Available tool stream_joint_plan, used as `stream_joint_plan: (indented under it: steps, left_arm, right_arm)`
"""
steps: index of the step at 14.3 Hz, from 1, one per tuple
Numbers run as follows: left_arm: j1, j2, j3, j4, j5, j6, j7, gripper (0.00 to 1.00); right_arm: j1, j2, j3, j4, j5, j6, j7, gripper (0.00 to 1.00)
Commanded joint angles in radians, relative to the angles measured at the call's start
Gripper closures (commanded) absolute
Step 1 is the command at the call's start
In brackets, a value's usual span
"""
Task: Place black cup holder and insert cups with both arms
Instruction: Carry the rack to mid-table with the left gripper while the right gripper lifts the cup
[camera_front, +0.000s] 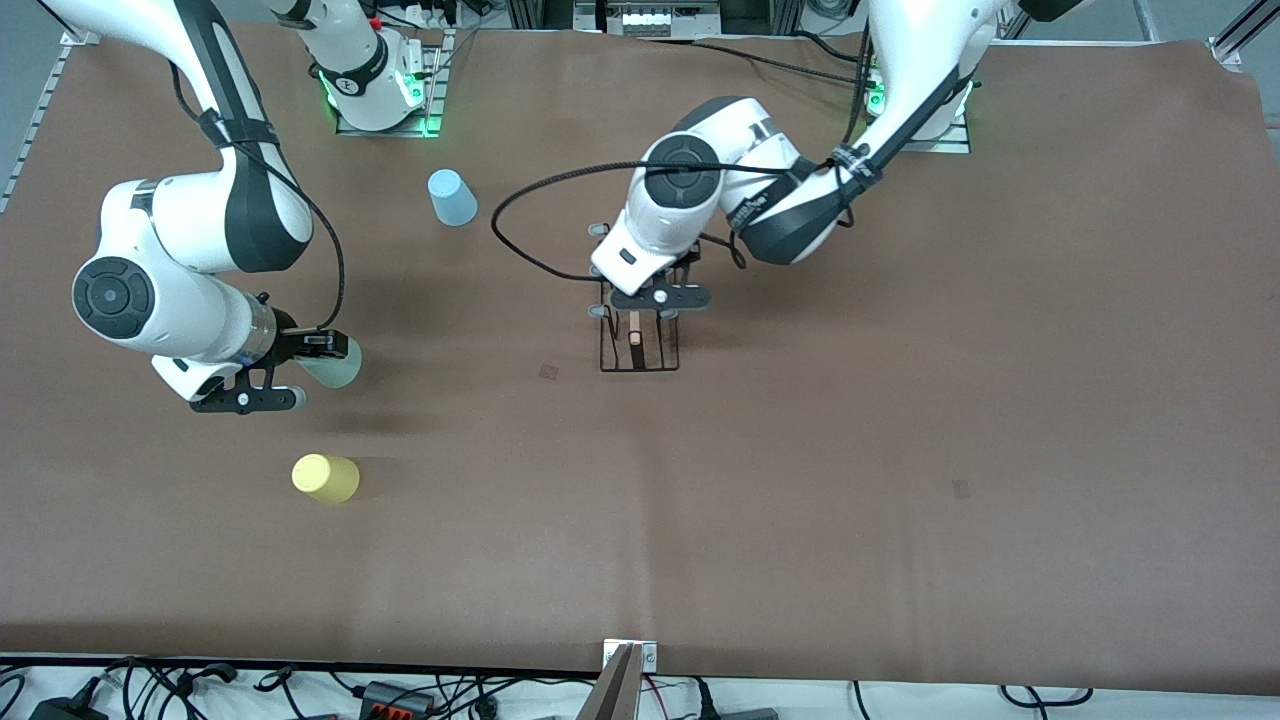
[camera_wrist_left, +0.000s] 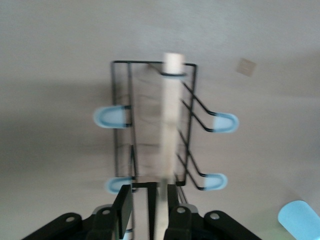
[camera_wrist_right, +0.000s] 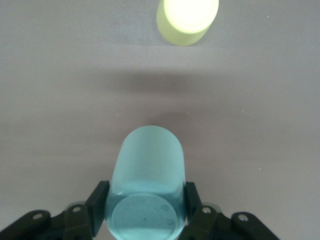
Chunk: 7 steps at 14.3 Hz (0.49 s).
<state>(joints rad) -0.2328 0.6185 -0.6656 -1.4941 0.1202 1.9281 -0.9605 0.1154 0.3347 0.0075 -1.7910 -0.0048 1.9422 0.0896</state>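
A: Where is the black cup holder (camera_front: 640, 340)?
B: Just above the middle of the front view, standing on the brown table (camera_front: 900, 450). In the left wrist view its pale wooden rod (camera_wrist_left: 169, 120) runs up the centre of the frame, with blue-tipped pegs (camera_wrist_left: 111, 116) sticking out on both sides.

A: And the left gripper (camera_wrist_left: 150, 200)?
B: At the bottom centre of that wrist view, its fingers opening around the rod's near end, releasing it.

A: The cups?
B: The mint green cup (camera_wrist_right: 147, 180) sits at the bottom centre of the right wrist view, pinched between the fingers of the right gripper (camera_wrist_right: 145, 207). In the front view that gripper is at the middle left of the frame, over the table. The yellow cup (camera_front: 326, 478) stands lower left of the frame, the light blue cup (camera_front: 452, 197) upper left, near the right arm's base.
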Motion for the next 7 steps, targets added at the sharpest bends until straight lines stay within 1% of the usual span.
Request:
stream_joint_plan:
  steps: [1,3,5,6,7]
  left_arm:
    - [0.046,-0.039,-0.003,0.035,0.030,-0.109,-0.011,0.63]
    - [0.102,-0.042,-0.011,0.083,0.032,-0.213,0.009,0.60]
    - [0.142,-0.066,-0.005,0.115,0.032,-0.296,0.139,0.59]
    - [0.177,-0.072,-0.003,0.117,0.032,-0.304,0.216,0.54]
    - [0.217,-0.075,-0.011,0.117,0.032,-0.304,0.270,0.33]
  right_arm:
    - [0.013,-0.014,0.003,0.012,0.005,-0.037,0.019,0.81]
    - [0.056,-0.029,0.003,0.012,0.006,-0.071,0.025,0.81]
    - [0.111,-0.045,0.012,0.013,0.015,-0.110,0.054,0.81]
    - [0.148,-0.055,0.020,0.015,0.038,-0.130,0.091,0.81]
    - [0.183,-0.066,0.035,0.015,0.058,-0.141,0.138,0.81]
